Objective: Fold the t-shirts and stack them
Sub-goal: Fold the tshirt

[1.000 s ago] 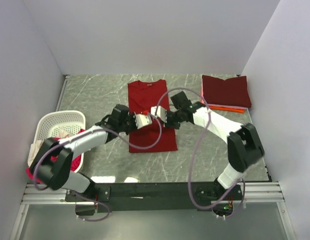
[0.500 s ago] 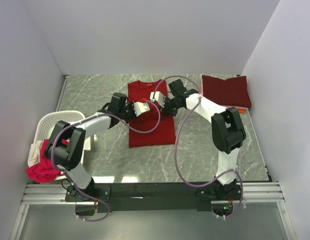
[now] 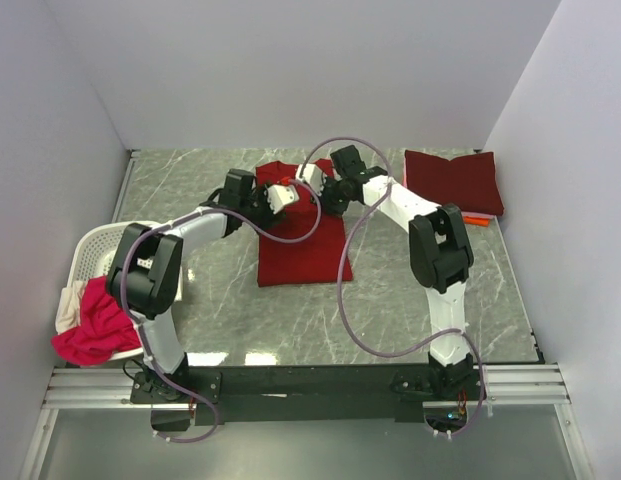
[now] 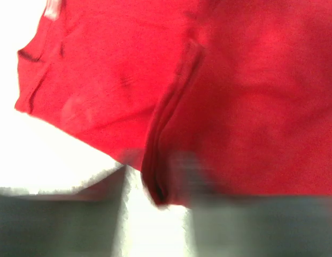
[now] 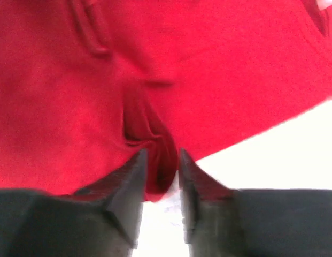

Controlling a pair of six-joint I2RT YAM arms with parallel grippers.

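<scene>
Dark red t-shirt point(image 3: 302, 245) lies mid-table, long axis near to far. Both pincers sit at its side edges, about midway along, left gripper point(image 3: 286, 193) just left of right gripper point(image 3: 309, 179). Right jaws are a little spread with a ridge of cloth in the gap; can't tell if it's clamped. Left wrist view is blurred, jaw state unreadable. Looks like the lay-down of a fold: release both sides together, lift straight up, don't drag the edge. Maroon t-shirt point(image 3: 452, 182) sits folded far right.
</scene>
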